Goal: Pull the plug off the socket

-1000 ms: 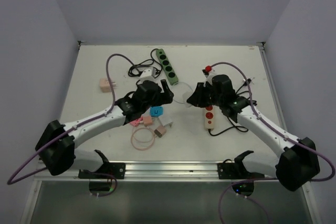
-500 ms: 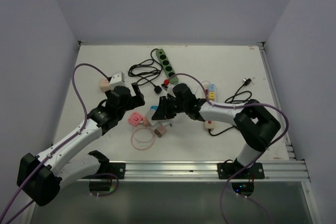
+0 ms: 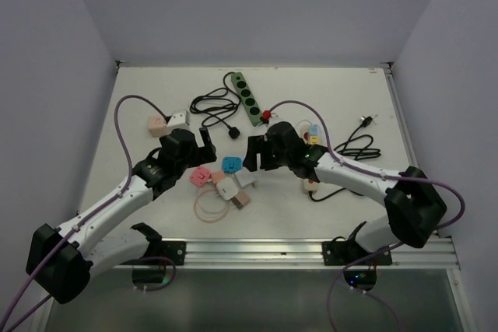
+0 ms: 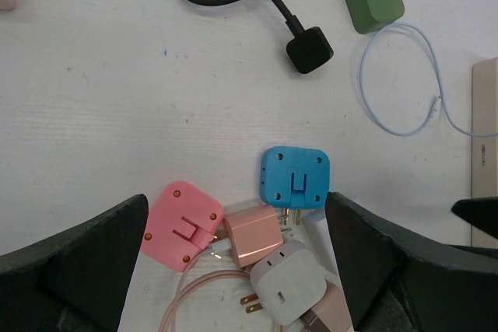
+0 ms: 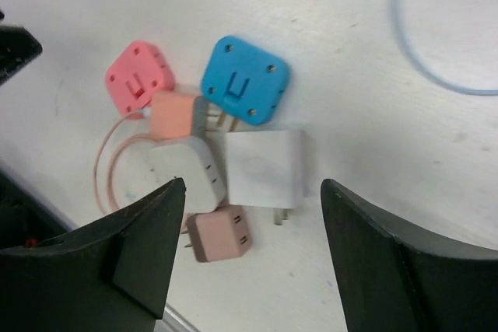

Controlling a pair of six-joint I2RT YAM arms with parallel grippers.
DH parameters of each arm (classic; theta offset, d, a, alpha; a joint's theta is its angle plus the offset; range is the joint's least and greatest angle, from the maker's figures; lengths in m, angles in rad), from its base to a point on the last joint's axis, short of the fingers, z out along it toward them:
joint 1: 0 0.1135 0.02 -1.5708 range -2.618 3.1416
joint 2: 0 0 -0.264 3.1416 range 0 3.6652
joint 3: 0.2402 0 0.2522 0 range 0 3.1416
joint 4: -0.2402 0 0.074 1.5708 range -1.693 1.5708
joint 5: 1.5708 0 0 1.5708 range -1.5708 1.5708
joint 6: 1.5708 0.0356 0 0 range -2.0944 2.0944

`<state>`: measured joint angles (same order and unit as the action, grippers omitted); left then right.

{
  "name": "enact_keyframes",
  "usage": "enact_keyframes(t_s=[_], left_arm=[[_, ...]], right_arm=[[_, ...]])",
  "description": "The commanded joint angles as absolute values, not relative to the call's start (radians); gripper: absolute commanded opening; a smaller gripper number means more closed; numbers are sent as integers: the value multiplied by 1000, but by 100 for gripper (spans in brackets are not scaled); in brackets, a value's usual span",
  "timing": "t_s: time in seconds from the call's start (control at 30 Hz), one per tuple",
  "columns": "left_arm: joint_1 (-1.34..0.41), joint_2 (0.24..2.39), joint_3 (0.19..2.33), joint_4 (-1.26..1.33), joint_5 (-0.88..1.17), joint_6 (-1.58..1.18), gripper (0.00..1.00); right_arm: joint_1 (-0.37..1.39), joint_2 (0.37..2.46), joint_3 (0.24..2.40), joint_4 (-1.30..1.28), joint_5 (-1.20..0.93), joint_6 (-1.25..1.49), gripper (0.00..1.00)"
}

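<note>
Task under way, as far as the views show. The left gripper (image 4: 236, 200) stands wide open, its fingers at the lower corners of the left wrist view, holding nothing. The right gripper (image 5: 253, 184) is likewise spread wide and empty. Both hover over the cluster at the centre of the overhead view. In the left wrist view the pink socket (image 4: 181, 225) lies lower left of centre, with a peach plug (image 4: 253, 236) butted against its right side, not seated. The blue socket (image 4: 295, 177) sits just above and right of them. In the right wrist view a white plug (image 5: 264, 167) meets its lower edge with prongs showing; whether it is seated cannot be told. Remaining: pull out any plugs still in the white power strip at the right.
</note>
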<state>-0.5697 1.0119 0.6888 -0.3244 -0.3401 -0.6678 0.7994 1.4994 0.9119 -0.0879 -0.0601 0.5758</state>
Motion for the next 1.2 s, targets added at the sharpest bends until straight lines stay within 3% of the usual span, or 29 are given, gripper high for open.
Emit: enact_keyframes(t_s=[0.0, 0.2, 0.67, 0.87, 0.93, 0.97, 1.0, 1.03, 1.07, 1.17], left_arm=[[-563, 1023, 722, -330, -298, -640, 99], [-563, 1035, 747, -327, -238, -635, 100], [-610, 1138, 796, -298, -135, -679, 98], [-659, 1218, 836, -258, -100, -707, 97], [-673, 1259, 857, -245, -84, -718, 97], [-687, 1273, 874, -230, -66, -722, 97], [-692, 1288, 883, -221, -57, -729, 97], [-702, 1320, 891, -201, -46, -739, 97], [-709, 1337, 900, -189, -34, -745, 96], [-733, 1419, 954, -146, 26, -773, 96]], right_arm=[[796, 1373, 870, -262, 245, 528, 75], [787, 1223, 757, -462, 524, 620, 80], [649, 1221, 585, -404, 450, 710, 76], [581, 1235, 561, -338, 339, 658, 55], [581, 1232, 563, -325, 315, 637, 37], [581, 1223, 564, -322, 307, 631, 21], [581, 1213, 565, -319, 301, 623, 21], [581, 1203, 565, -307, 293, 602, 9], [581, 1178, 565, -305, 281, 595, 2], [581, 1112, 565, -301, 262, 565, 0]])
